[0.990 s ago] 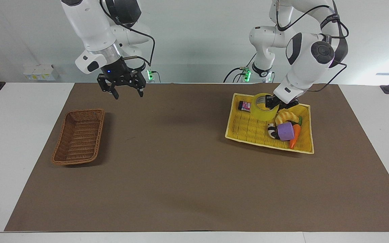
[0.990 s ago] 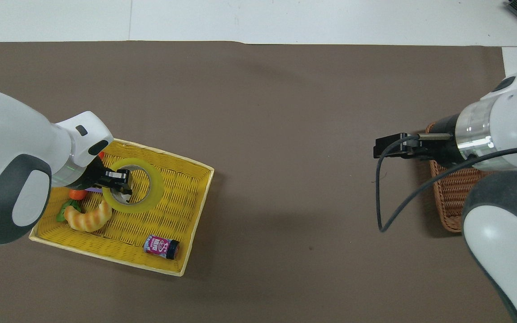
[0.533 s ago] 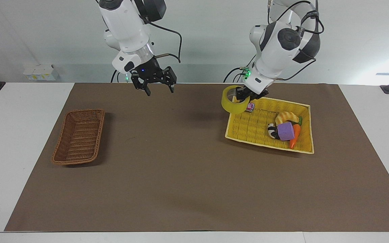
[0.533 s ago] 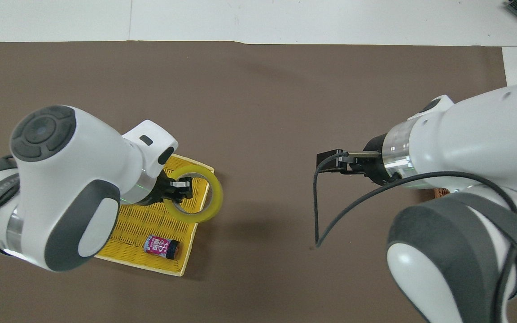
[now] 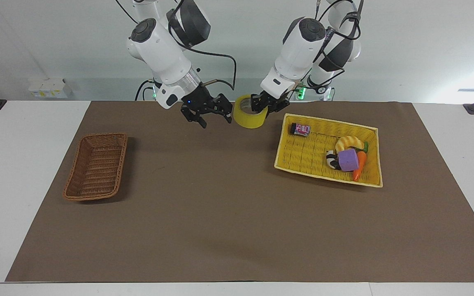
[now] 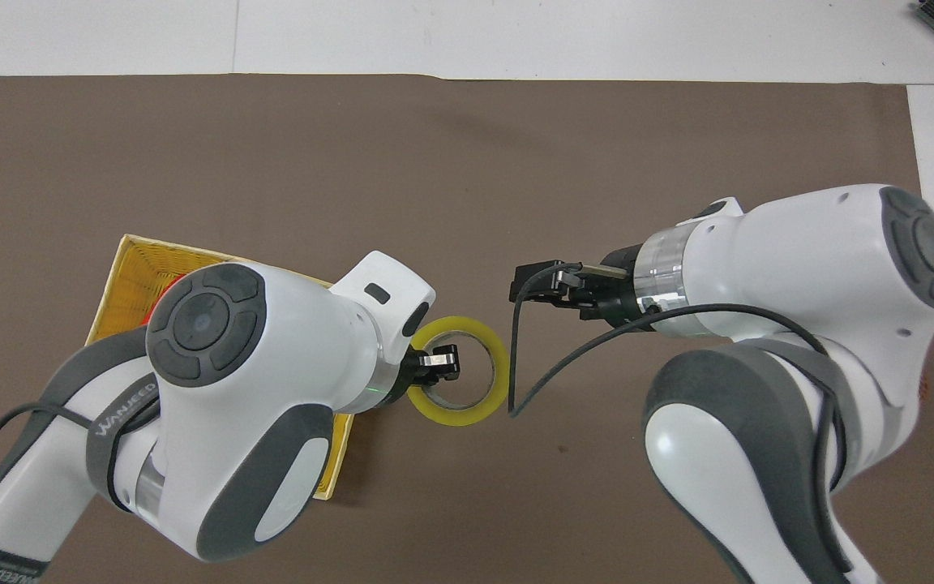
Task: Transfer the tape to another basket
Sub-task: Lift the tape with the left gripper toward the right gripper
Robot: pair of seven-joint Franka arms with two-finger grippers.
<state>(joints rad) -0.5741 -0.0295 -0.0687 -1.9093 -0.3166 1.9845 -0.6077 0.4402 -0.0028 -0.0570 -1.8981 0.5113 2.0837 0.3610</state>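
The yellow tape (image 5: pixel 248 119) hangs in the air over the brown mat, clear of the yellow tray-basket (image 5: pixel 298 158). My left gripper (image 5: pixel 262 108) is shut on its rim, one finger inside the ring. From overhead the tape (image 6: pixel 493 357) shows as a ring beside the left gripper (image 6: pixel 436 363). My right gripper (image 5: pixel 216 121) is open and hovers right next to the tape, apart from it; overhead the right gripper (image 6: pixel 538 284) points toward the ring. The brown wicker basket (image 5: pixel 124 152) sits empty at the right arm's end of the table.
The yellow tray-basket holds a croissant toy (image 5: pixel 348 142), a purple block (image 5: pixel 348 159), a carrot (image 5: pixel 359 165) and a small can (image 5: pixel 300 129). In the overhead view the arms cover most of the tray (image 6: pixel 130 268) and the wicker basket.
The left gripper lifted the tape out of the yellow tray-basket and carried it toward the table's middle. The right arm swung from near the wicker basket to meet it, gripper open throughout.
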